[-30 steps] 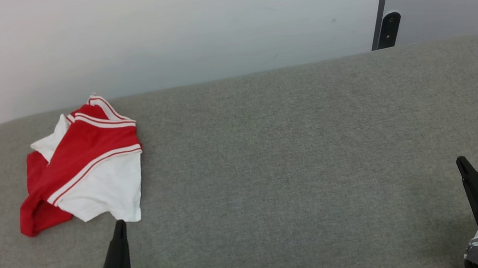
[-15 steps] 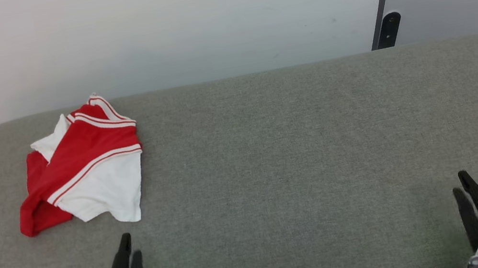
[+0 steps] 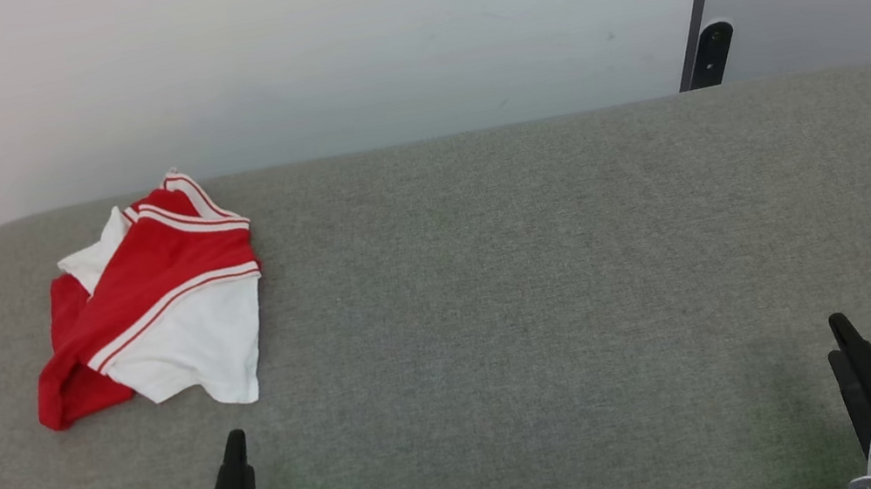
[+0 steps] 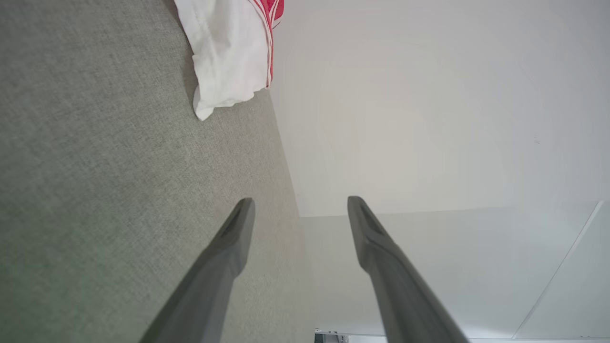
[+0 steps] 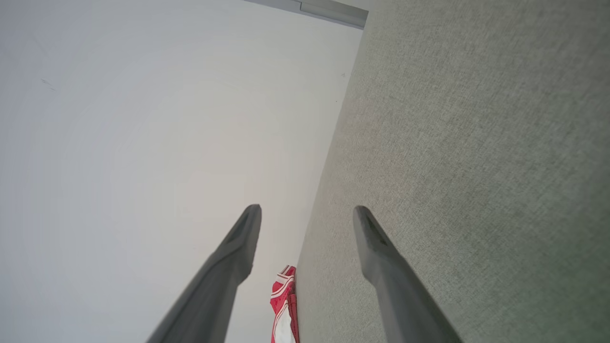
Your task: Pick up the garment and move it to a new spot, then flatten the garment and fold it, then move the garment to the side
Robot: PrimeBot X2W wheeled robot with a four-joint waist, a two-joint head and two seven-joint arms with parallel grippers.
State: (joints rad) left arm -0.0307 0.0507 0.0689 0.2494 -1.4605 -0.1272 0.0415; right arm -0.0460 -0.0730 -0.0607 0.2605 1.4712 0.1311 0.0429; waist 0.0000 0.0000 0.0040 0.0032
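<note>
Garment bunched at upper left, both grippers empty

Your garment (image 3: 155, 313) lies crumpled in the head view's upper left, on the grey padded surface (image 3: 510, 267). Your left gripper (image 3: 239, 454), at lower left near the white sleeve, and your right gripper (image 3: 836, 338), at lower right, both stand released, holding nothing.

The T-shirt (image 3: 147, 319) is red with white sleeves, and thin white stripes edge the red at the seams and collar. The worktop (image 3: 536, 263) is a plain, faintly flecked grey-green fabric. The left hand (image 4: 300, 202) and right hand (image 5: 307, 209) have black fingers and white casings. The wall (image 3: 364, 26) is off-white.
</note>
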